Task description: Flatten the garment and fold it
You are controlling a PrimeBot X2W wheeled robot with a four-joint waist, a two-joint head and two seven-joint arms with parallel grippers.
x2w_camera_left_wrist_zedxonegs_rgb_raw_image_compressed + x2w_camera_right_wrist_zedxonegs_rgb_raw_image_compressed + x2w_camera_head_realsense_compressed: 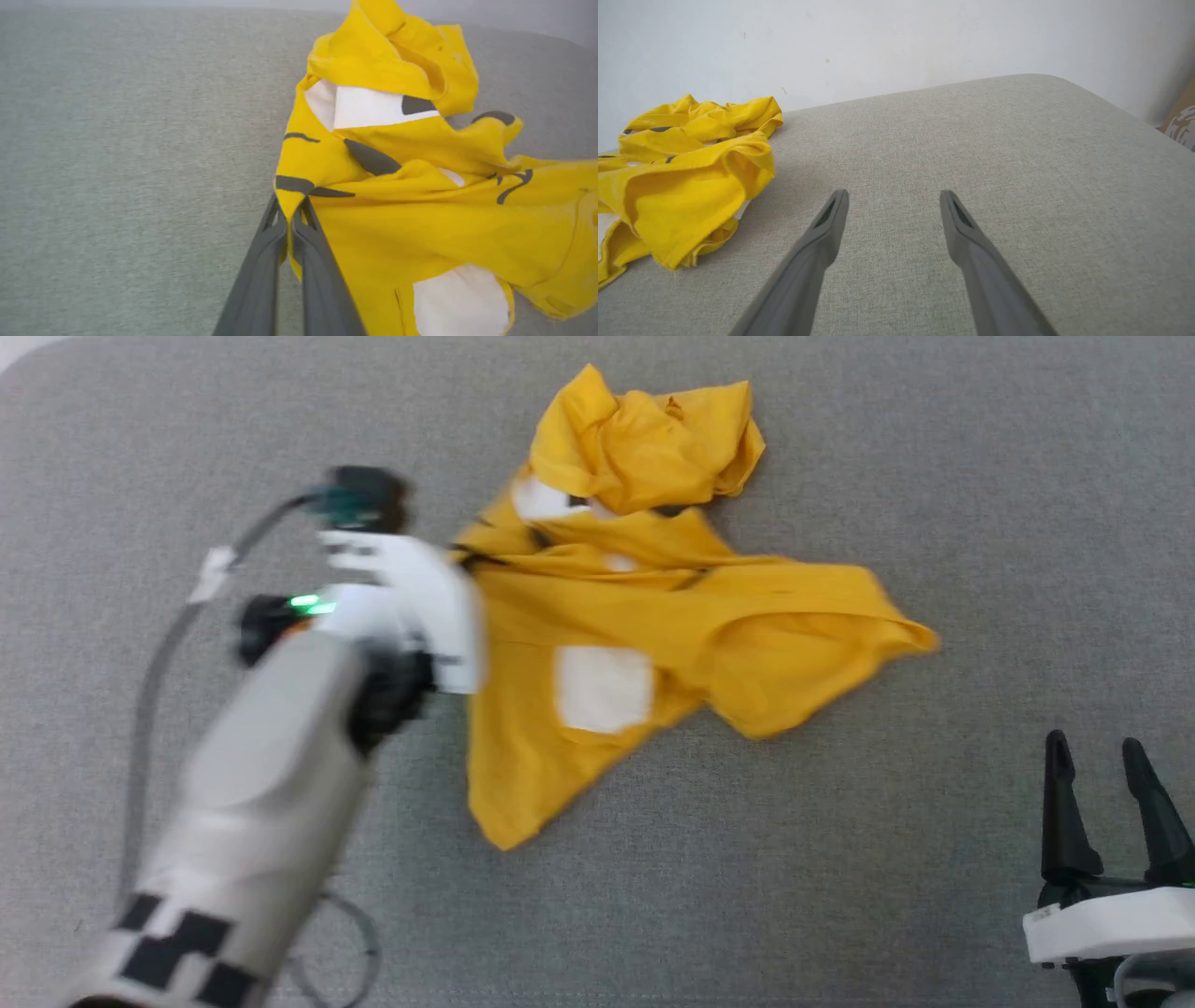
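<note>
While the yellow T-shirt [672,616] lies crumpled around the middle of the grey fabric surface [840,896], bunched into a heap at its far end, the left jaws are clenched on a fold at the shirt's left edge. The cloth is pinched between the fingertips [268,238], just below a black mark. The right jaws stand released and wide apart at the near right, well clear of the shirt and grasping nothing.

Flattening looks barely begun: this is a first hold on an edge, and no folding is possible yet. The next move probably calls for drawing the pinched edge out to the left to spread the cloth. The right jaws would need to take the loose flap on the right, or else the thin shirt may simply slide along whole.
</note>
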